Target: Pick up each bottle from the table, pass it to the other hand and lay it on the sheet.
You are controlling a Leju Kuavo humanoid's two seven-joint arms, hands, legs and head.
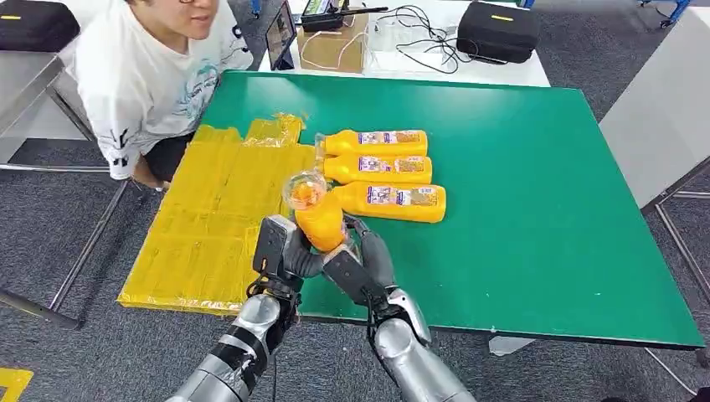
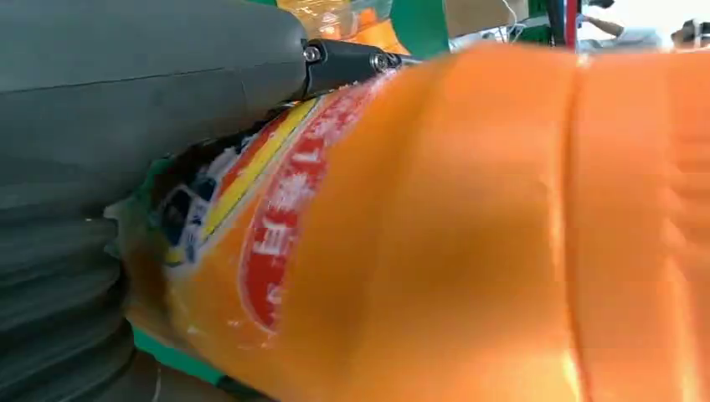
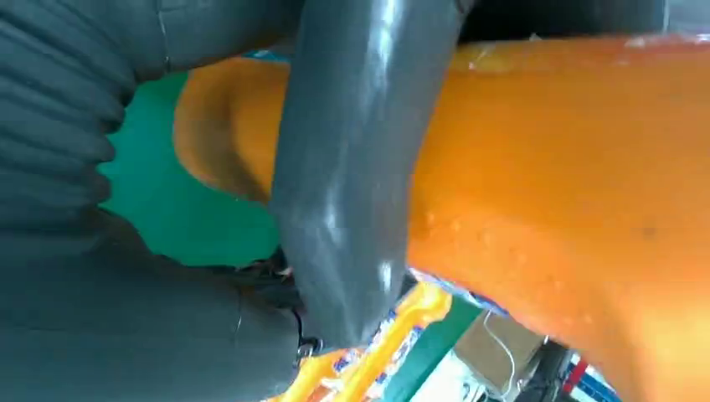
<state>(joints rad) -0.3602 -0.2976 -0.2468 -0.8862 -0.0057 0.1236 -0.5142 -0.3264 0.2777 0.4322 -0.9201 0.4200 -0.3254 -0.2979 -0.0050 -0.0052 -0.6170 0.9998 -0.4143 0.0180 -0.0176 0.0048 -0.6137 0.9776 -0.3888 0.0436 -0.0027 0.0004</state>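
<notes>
An orange juice bottle is held upright above the green table's near edge, clear cap end up. My left hand and my right hand both grip its lower body from opposite sides. Close up, the bottle presses against the left thumb, label showing. The right thumb wraps across the bottle. Three more orange bottles lie side by side on the table behind. The yellow sheet lies on the table's left part.
A person in a white shirt leans in at the table's far left corner, close to the sheet. A white table with cables, a box and a black case stands behind. Bare green surface spreads to the right.
</notes>
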